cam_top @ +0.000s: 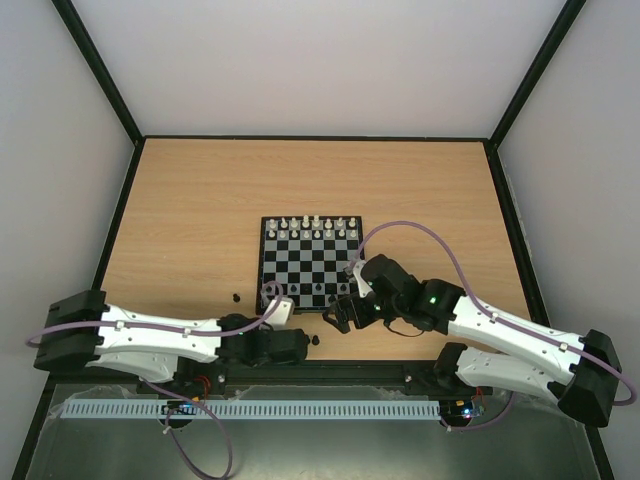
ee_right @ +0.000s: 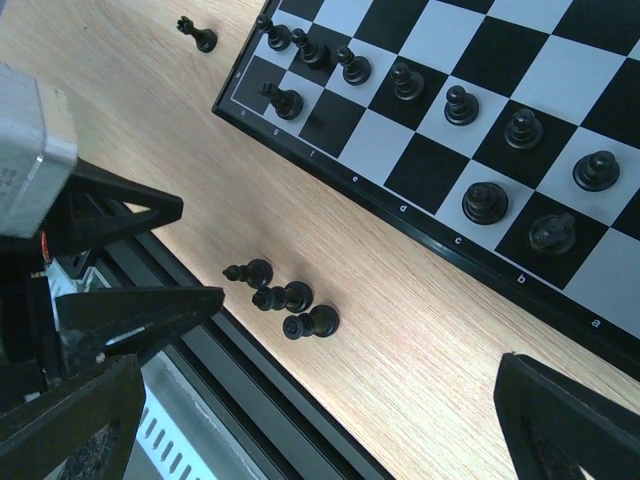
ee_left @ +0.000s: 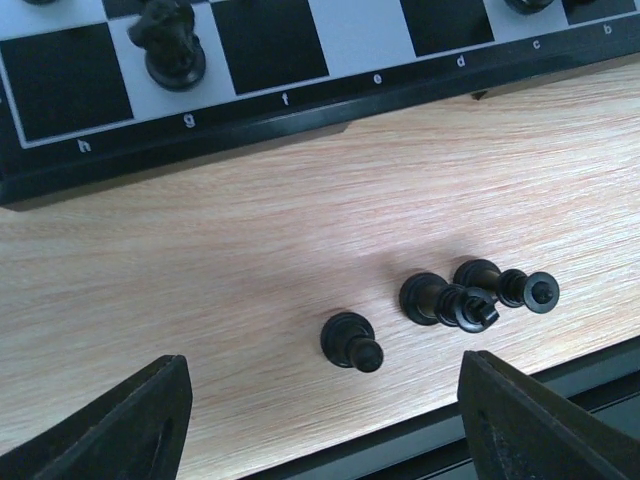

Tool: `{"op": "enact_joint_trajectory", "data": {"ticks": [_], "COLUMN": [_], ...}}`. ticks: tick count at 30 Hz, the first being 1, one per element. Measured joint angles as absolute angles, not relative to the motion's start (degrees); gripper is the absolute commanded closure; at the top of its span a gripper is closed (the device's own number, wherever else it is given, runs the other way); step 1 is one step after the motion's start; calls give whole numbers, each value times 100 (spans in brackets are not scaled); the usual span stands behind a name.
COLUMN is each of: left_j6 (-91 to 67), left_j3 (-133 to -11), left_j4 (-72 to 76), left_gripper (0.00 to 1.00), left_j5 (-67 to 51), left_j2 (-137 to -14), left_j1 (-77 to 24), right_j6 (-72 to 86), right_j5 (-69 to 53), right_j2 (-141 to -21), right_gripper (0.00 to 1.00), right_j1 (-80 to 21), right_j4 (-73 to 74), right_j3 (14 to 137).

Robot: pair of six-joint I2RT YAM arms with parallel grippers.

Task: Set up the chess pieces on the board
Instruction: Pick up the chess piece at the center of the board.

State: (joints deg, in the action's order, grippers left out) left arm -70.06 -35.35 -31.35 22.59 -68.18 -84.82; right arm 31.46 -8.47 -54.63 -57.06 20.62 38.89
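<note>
Wooden tabletop, grey walls — left pincer and right pincer gape, empty.

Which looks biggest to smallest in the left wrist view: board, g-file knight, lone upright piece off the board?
1. board, by far, though only its near edge is in frame.
2. g-file knight, reaching the frame's top edge.
3. lone upright piece, somewhat smaller even though it lies nearer the camera.

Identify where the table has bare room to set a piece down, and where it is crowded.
Free: the table beyond the board's far edge and either side of it, bar one stray piece on the left. The board's middle rows are bare. Crowded: the near strip, with three standing black pieces, the left gripper and right gripper.
</note>
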Motion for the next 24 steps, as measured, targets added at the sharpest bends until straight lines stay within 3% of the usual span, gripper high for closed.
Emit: {"op": "enact_joint_trajectory", "data": {"ticks": [14, 24], "left_j6": [-7050, -7008], "left_j3": [-3669, -3669], "left_j4": [-3096, -3011], "left_gripper": [54, 53], "left_j5": [2274, 2340], "left_j2": [-7352, -7487], "left_j1": [-8626, -8630], "right_j6": [3146, 3146], "right_j5": [-867, -875], "right_j2": [-5430, -5430], "right_gripper": [4, 4], "right_j1": [-5706, -5706], "right_j4": [2062, 2062], "right_j3": [3870, 3863]}}
